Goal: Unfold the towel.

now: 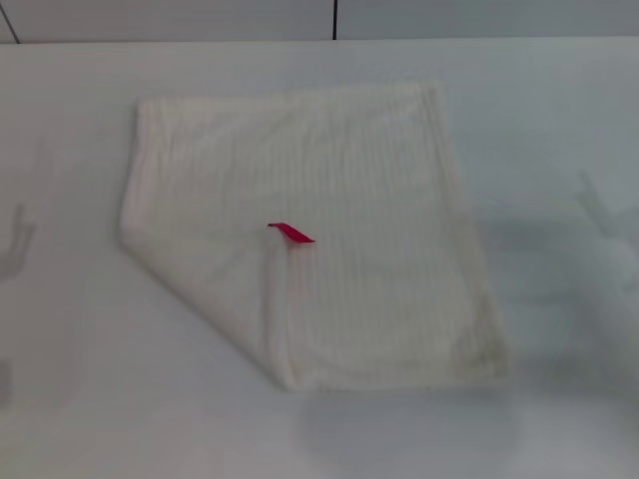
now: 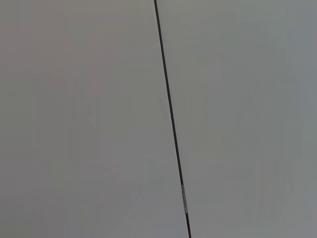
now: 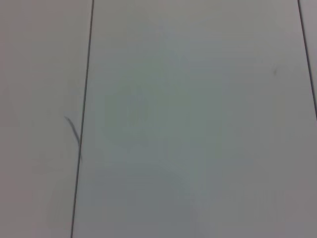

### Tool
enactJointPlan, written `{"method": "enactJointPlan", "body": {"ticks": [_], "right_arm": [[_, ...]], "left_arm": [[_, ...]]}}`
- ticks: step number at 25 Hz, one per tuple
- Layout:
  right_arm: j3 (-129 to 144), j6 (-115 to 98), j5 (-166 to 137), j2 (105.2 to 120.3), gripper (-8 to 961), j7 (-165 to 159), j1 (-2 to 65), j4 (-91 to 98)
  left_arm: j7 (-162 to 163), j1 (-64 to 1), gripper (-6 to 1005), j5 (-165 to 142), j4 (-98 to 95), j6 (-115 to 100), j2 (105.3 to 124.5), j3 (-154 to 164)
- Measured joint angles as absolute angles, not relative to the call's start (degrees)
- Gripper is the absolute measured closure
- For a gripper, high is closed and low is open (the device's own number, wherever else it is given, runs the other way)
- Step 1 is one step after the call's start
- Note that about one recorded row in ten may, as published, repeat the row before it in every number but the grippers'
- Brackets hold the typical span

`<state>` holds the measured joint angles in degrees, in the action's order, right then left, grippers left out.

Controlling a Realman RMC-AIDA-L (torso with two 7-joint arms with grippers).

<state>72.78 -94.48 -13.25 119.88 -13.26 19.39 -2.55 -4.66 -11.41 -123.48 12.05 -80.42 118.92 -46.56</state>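
Note:
The towel [image 1: 329,230] lies flat on the white table [image 1: 559,399] in the head view, cream-white with faint ribbed stripes. Its near-left corner is folded over onto the cloth, forming a diagonal edge from the left side down to the front. A small red tag [image 1: 292,234] sits at the tip of that folded flap, near the towel's middle. Neither gripper shows in any view. Both wrist views show only pale flat panels crossed by thin dark seams, with no towel in them.
Faint shadows fall on the table at the far left [image 1: 18,239] and far right [image 1: 604,215]. A wall with a dark vertical seam [image 1: 334,18] runs behind the table's back edge.

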Motion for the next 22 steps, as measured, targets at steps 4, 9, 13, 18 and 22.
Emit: {"method": "enactJointPlan", "body": {"ticks": [4, 9, 13, 18, 22], "right_arm": [[72.78, -94.48, -13.27, 119.88, 120, -13.27, 19.43, -2.49], [72.94, -94.48, -13.77, 119.88, 122, -14.08, 19.57, -2.33], [72.96, -93.67, -14.89, 119.88, 183, -17.8, 20.32, -2.16], [73.72, -89.31, -18.17, 119.06, 344, -29.04, 23.2, -0.91], [73.75, -80.7, -25.7, 118.78, 485, -35.03, 24.09, 6.48]], "left_arm": [[-4.66, -11.42, 140, -123.57, 11.99, -80.43, 118.92, -46.58], [-4.66, -11.43, 139, -123.65, 12.1, -80.42, 118.92, -46.58], [-4.66, -11.43, 139, -123.66, 12.16, -80.42, 118.91, -46.58], [-4.57, -11.73, 139, -123.67, 12.57, -80.42, 118.91, -45.97], [-5.44, -12.28, 140, -123.68, 12.99, -79.71, 118.63, -43.21]]}}
